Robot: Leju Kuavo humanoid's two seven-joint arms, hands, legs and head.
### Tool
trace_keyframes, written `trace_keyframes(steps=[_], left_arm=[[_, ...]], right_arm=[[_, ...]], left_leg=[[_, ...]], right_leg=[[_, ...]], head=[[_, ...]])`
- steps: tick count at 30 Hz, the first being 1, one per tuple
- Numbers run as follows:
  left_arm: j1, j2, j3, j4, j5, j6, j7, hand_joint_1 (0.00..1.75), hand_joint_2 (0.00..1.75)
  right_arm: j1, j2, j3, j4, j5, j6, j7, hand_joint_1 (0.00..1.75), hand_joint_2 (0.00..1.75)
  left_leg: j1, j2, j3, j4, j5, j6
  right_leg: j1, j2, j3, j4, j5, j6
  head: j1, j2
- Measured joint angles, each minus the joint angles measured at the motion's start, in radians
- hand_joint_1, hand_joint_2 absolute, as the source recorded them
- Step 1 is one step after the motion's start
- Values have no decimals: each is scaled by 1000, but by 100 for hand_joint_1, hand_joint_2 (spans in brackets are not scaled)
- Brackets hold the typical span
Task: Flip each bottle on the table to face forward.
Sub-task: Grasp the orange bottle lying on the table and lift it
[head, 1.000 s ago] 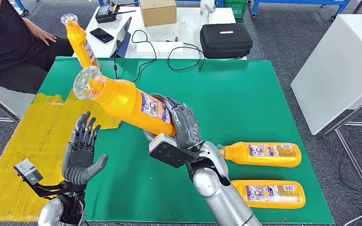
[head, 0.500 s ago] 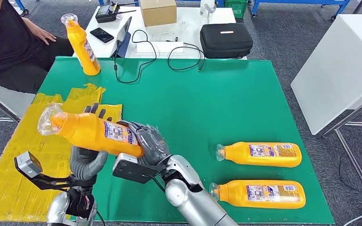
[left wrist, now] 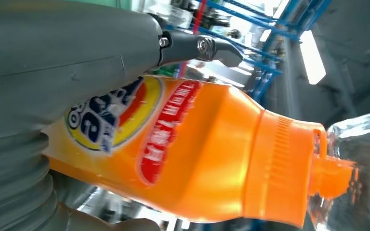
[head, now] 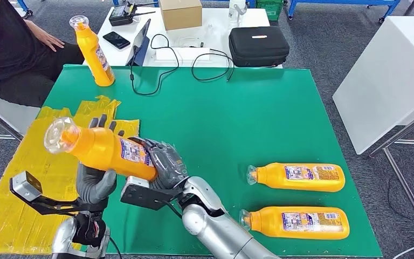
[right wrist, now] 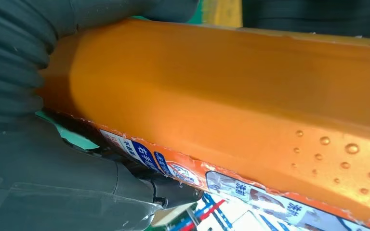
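Observation:
My right hand (head: pixel 164 162) grips an orange bottle (head: pixel 108 151) by its base and holds it tilted in the air, its clear cap pointing left. My left hand (head: pixel 94 183) sits under and behind that bottle, with its fingers upright behind it and the thumb below. In the left wrist view the bottle (left wrist: pixel 197 154) lies against the palm of my left hand (left wrist: pixel 53 57). In the right wrist view my right hand (right wrist: pixel 53 183) wraps the bottle (right wrist: pixel 250 96). Two more orange bottles (head: pixel 299 177) (head: pixel 302 222) lie on the green mat (head: pixel 248 108) at the right. Another bottle (head: pixel 92 51) stands upright at the far left corner.
A yellow sheet (head: pixel 11 205) covers the table's left side. A person (head: pixel 11 48) sits at the far left. Behind the mat, a white table holds a black case (head: pixel 257 46), a cardboard box (head: pixel 180 13), cables and a phone. A white cabinet (head: pixel 388 75) stands to the right.
My right hand has swung the held bottle down and to the left, from over the mat's middle to my left hand. My left hand has come up under the bottle.

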Motion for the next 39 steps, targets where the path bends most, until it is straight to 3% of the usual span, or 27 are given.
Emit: trace_keyframes(steps=[8,14,19,21,23,25,39], left_arm=[[18,0,1,0,-103,62,-16,0,175],[52,8,13,6,-311,172,-57,0,175],[94,25,27,14,-376,197,-76,0,175],[104,29,32,14,-380,196,-79,31,175],[111,31,36,14,-377,191,-81,118,175],[115,32,39,14,-368,183,-83,175,175],[124,32,62,13,-325,155,-91,175,175]], right_arm=[[41,11,-41,1,93,50,-15,175,175],[55,12,56,-6,93,71,10,175,175],[58,7,115,-7,93,71,11,175,175],[60,4,125,-8,93,71,12,175,175],[61,3,132,-10,93,73,13,175,175],[61,2,137,-10,92,74,14,175,175],[59,2,158,-10,91,77,14,175,175]], left_leg=[[0,1,-1,0,0,0],[0,1,-1,0,0,0],[0,2,-1,0,0,0],[0,1,-1,0,0,0],[0,1,-1,0,0,0],[0,1,-1,0,0,0],[0,1,-1,0,0,0]], right_leg=[[0,0,-1,0,0,0],[0,0,-1,0,0,0],[0,0,-2,0,0,0],[0,0,-1,0,0,0],[0,0,-1,0,0,0],[0,0,-1,0,0,0],[0,0,-1,0,0,0]], head=[[0,0],[0,0],[0,0],[0,0],[0,0],[0,0],[0,0]])
